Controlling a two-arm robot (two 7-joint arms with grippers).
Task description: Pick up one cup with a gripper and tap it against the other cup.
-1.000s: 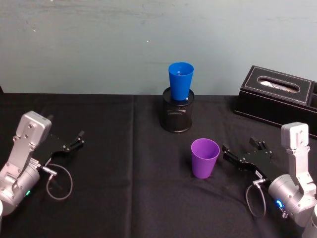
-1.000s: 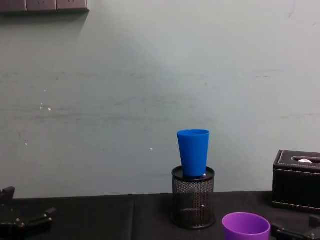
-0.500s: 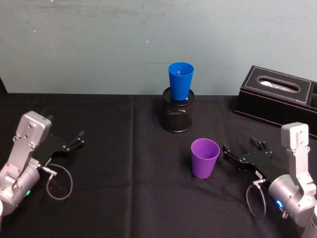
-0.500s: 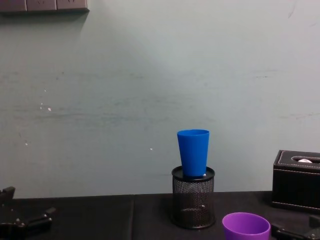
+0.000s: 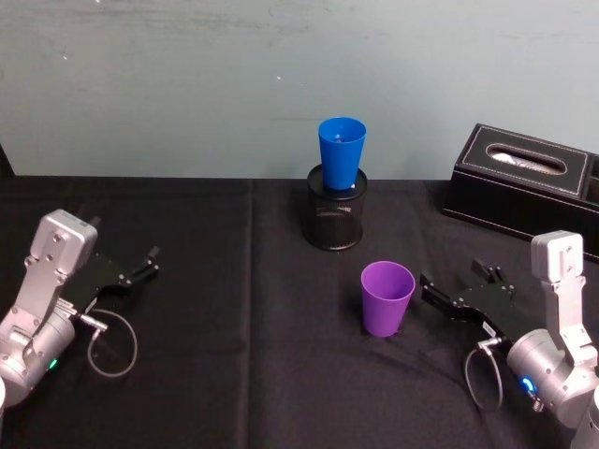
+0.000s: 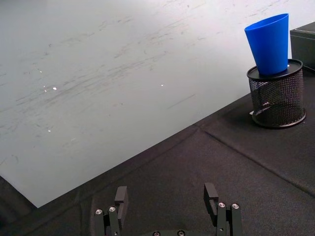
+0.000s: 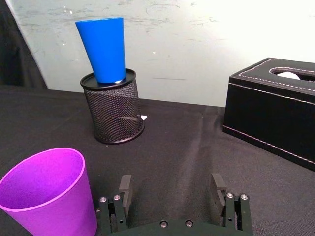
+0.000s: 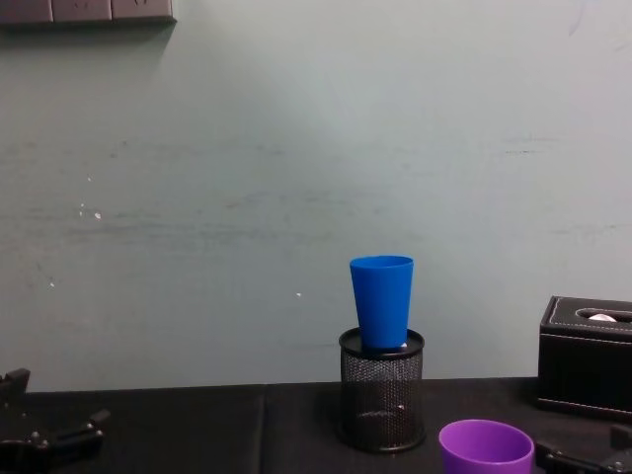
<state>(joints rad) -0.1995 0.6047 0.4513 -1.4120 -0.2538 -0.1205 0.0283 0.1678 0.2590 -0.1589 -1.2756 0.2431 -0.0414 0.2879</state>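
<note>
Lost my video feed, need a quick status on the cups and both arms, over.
Right tool open, beside purple cup, not gripping. Left tool open, idle far left. Blue cup sits on mesh holder. Nothing between the cups.

**Purple cup stands free, both grippers low on the black cloth**

A purple plastic tapered tumbler [image 5: 387, 297] stands upright, mouth up, on the black cloth-covered table [image 5: 243, 374]. Just beside it on the right, the black two-finger right gripper [image 5: 456, 290] on its silver-grey arm points past the cup with fingers spread, not touching it. Farther back, a bright blue plastic tapered tumbler [image 5: 342, 153] sits upright on top of a black mesh cylindrical pen holder [image 5: 335, 217]. A black leather-look tissue box [image 5: 527, 189] rests at the far right. The black left gripper [image 5: 147, 264] lies at the left edge, well apart from both cups, holding nothing.
</note>
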